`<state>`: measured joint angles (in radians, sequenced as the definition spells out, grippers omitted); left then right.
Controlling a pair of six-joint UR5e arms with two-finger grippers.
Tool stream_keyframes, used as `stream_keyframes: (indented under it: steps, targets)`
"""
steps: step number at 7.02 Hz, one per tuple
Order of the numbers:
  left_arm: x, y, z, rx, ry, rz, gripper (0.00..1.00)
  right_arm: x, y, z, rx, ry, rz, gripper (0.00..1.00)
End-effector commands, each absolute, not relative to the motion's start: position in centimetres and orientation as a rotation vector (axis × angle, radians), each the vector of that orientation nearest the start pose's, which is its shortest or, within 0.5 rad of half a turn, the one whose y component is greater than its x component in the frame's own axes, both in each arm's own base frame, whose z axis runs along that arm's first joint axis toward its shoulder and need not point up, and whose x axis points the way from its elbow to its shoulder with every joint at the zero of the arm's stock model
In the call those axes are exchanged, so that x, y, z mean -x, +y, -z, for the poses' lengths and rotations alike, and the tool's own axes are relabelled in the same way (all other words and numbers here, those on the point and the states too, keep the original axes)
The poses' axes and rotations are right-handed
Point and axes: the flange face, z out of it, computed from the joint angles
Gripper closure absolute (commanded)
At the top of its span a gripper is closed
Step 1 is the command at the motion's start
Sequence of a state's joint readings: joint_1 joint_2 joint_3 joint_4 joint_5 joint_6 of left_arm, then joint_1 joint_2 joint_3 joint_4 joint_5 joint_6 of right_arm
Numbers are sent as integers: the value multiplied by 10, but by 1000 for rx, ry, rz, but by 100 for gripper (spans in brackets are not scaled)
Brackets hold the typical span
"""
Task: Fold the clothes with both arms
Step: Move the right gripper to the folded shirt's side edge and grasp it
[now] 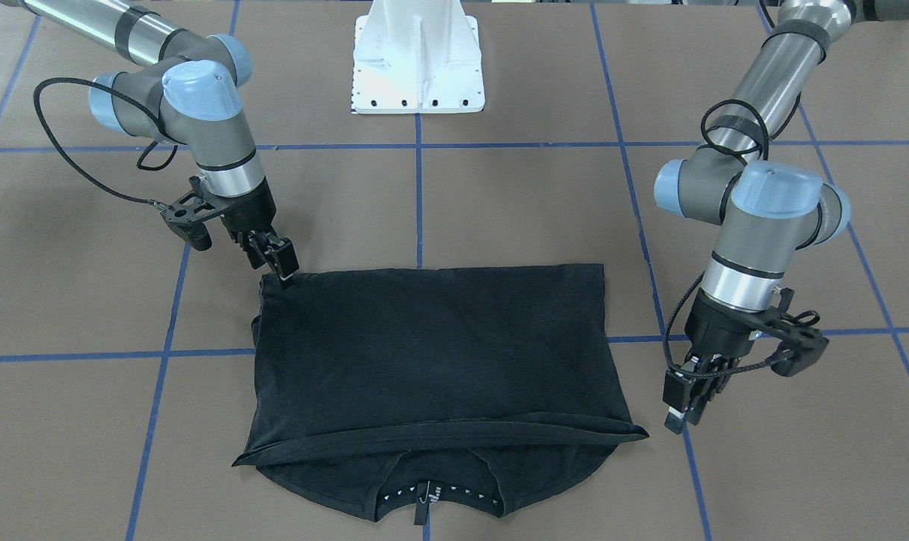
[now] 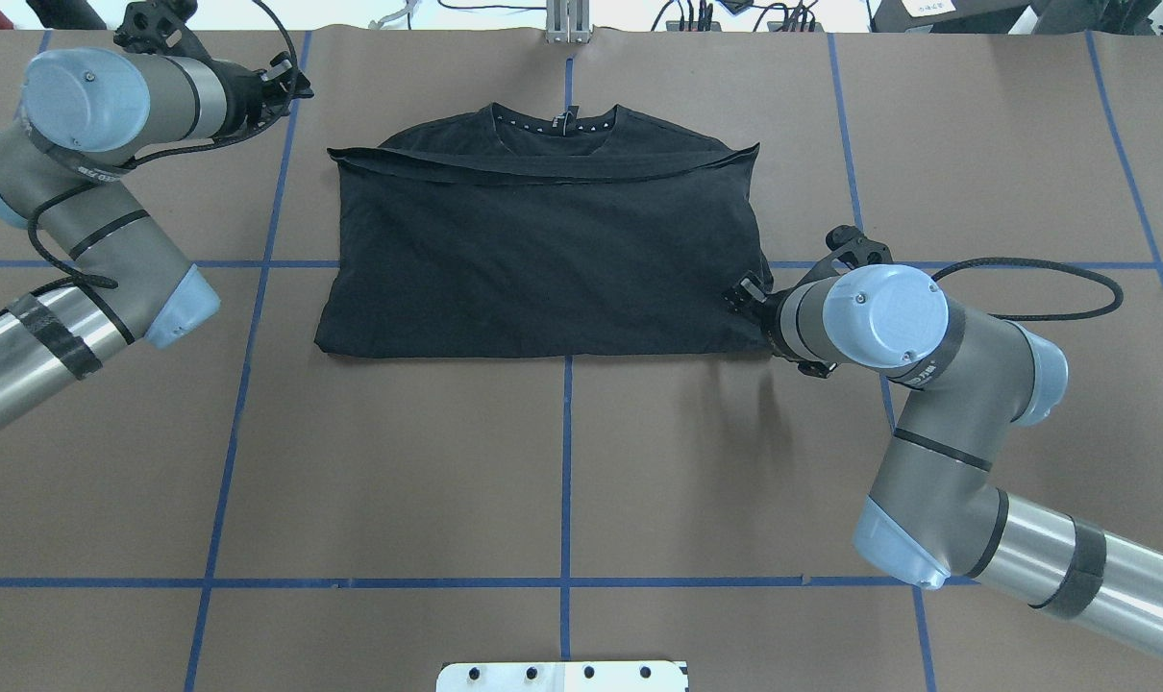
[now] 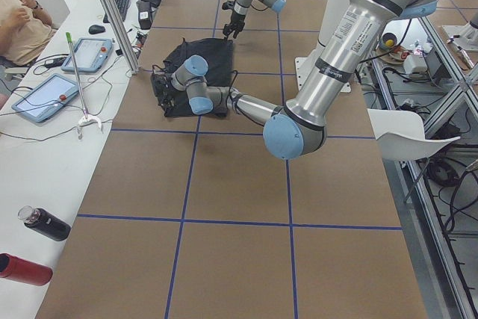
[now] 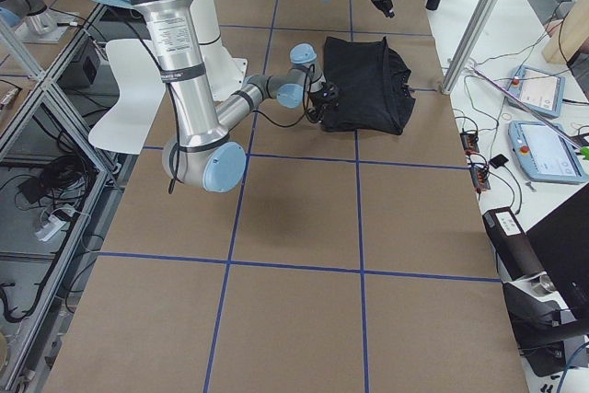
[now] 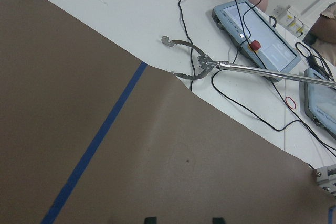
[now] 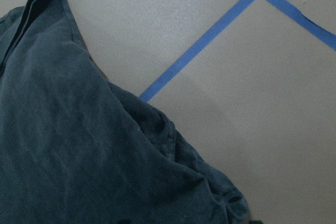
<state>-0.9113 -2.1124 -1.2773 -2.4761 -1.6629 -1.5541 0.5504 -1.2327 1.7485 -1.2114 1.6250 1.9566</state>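
1. The black T-shirt (image 1: 432, 353) is lying folded flat on the table (image 1: 499, 210), with its hem layer drawn across toward the collar (image 1: 424, 496); one folded corner is sitting directly beneath the right gripper (image 1: 276, 264), whose fingertips are hovering just above the cloth; its jaws are looking spread and are pinching nothing.
2. The left gripper (image 1: 686, 417) is hovering just off the shirt, with the nearest hem corner lying beside it, toward the other arm; in the left wrist view its fingertips are showing a gap with only bare table between them, so it is spread too.
3. The step in hand is probably taking hold of corners for the next fold; the right gripper is going to need one finger sliding under every layer below it, since pinching only the top layer is likely to peel the stack apart.
4. The cloth beneath the right gripper is bunching into wrinkles; gripping past that bunch, on flat fabric, is looking safer.
5. The left gripper is going to need a sideways approach to its corner before closing; lifting both corners low and evenly should be keeping the fold line straight.
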Motion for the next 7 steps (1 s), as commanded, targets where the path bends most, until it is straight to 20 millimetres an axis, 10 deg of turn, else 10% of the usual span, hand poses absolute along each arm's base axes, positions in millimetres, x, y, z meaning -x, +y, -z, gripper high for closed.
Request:
stream_keyframes:
  steps: [1,5,6,7]
  targets:
    - [-349,-653,-381,-453,1095,739,54,472,-425,-364,-15,-891,-839,21]
    - [-348,-649,-392,-452,1084,735,54,478,-424,-374,-23,-869,-833,35]
    - [-347,-648,-395,-453,1080,732,54,478,-425,-374,-27,-870,-840,50]
    - [-346,-649,-397,-456,1078,733,54,478,-425,-371,-24,-876,-838,100]
